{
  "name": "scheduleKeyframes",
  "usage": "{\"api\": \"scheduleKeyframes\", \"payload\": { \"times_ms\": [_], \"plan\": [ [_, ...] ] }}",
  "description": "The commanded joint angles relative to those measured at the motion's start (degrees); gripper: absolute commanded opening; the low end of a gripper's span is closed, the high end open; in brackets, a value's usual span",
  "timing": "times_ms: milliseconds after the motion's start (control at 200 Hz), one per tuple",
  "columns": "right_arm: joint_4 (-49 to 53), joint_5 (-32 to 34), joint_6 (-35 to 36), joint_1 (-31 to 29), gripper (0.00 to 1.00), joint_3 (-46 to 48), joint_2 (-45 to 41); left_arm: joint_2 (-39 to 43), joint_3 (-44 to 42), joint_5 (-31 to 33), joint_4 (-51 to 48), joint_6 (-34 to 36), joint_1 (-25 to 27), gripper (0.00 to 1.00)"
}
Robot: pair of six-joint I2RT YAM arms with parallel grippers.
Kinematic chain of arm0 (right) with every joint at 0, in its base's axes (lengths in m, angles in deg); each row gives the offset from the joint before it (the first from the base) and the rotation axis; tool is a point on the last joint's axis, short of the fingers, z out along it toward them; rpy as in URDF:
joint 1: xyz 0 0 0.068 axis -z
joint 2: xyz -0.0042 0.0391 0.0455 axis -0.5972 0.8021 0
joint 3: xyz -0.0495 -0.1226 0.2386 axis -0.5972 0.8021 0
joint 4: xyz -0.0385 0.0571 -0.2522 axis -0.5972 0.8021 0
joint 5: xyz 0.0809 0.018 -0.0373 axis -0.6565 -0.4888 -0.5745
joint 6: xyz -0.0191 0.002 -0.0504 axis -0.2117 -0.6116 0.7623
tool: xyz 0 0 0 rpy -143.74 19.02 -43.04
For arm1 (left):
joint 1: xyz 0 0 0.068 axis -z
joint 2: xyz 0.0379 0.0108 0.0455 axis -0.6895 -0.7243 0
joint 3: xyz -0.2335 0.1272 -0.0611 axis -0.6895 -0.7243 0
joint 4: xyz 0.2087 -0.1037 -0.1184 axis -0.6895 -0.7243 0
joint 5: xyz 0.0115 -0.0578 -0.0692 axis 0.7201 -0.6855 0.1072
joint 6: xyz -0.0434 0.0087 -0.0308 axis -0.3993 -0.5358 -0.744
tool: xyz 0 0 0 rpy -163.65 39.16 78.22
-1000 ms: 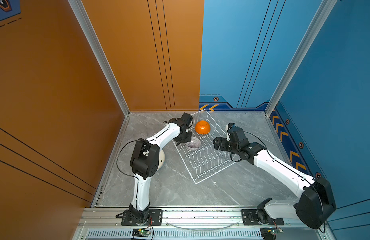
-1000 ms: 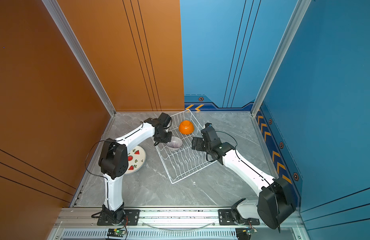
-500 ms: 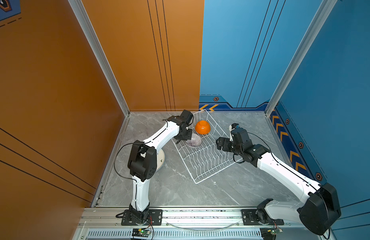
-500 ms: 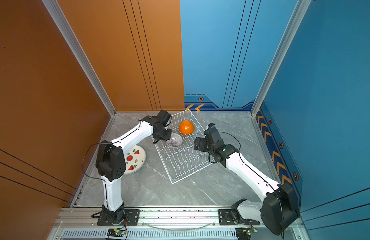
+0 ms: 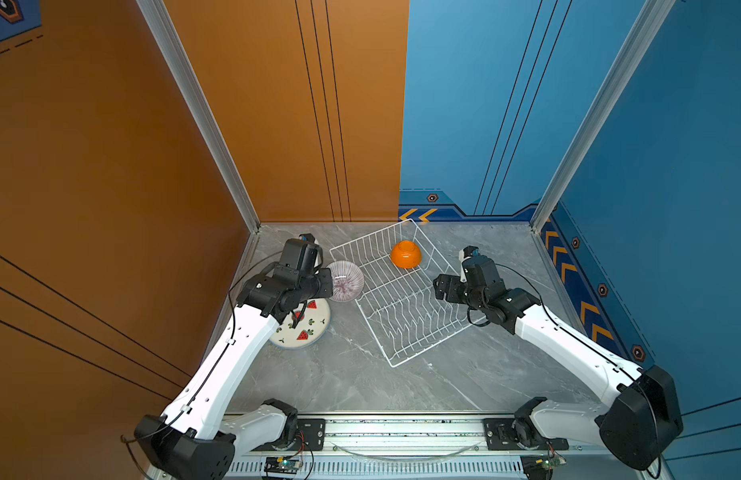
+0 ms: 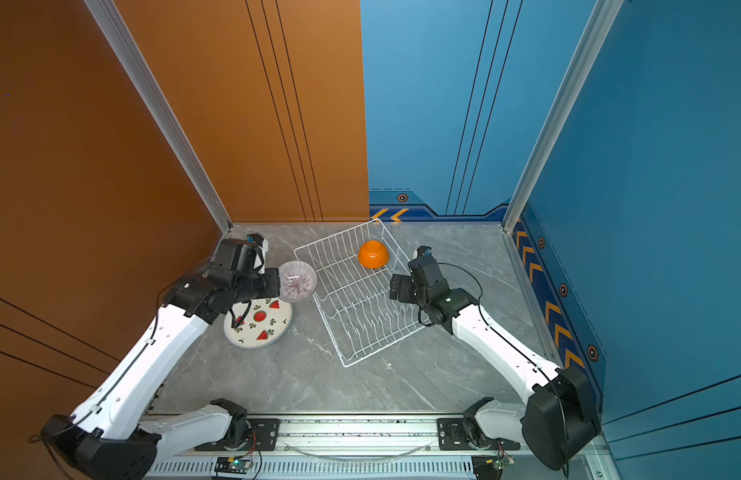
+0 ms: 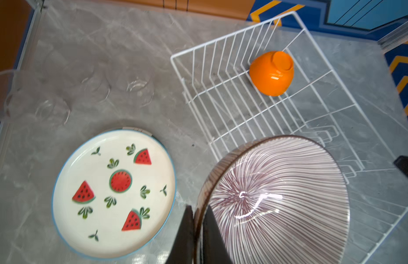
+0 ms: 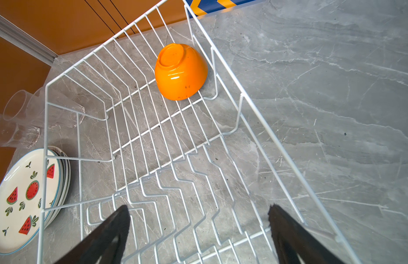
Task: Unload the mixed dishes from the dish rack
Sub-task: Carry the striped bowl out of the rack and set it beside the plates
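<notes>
Fingers (image 7: 184,235) of the left gripper (image 7: 197,212) pinch the striped bowl (image 7: 278,201) beside the dish rack (image 5: 402,307); the right gripper (image 8: 198,210) gapes wide over its prongs.

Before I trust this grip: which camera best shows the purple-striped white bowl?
The left wrist view: the purple-striped white bowl is large and close, its rim pinched in the shut left claw. Both top views show the bowl only small. The right wrist view misses it.

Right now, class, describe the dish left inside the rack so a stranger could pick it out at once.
Find the white wire dish rack on the grey table. Near its far corner lies an orange bowl, upside down. It alone sits inside the rack, plain orange.
</notes>
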Motion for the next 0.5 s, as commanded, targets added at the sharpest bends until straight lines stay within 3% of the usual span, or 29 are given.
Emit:
{"api": "scheduleKeyframes", "payload": {
  "times_ms": [0, 170, 495],
  "plan": [
    [0.0, 0.6, 1.0, 0.2, 0.95, 0.1, 0.7, 5.6, -7.1, -1.1, -3.0, -2.2, -0.5, 0.00],
    [-1.0, -1.1, 0.7, -0.1, 0.95, -0.3, 2.3, 12.1, -18.9, -3.3, -2.9, -6.3, -0.4, 0.00],
    [-1.9, -2.9, -0.4, -1.4, 0.95, -1.4, 4.8, 10.9, -27.7, -1.9, 2.0, -8.2, 1.0, 0.00]
  ]
}}
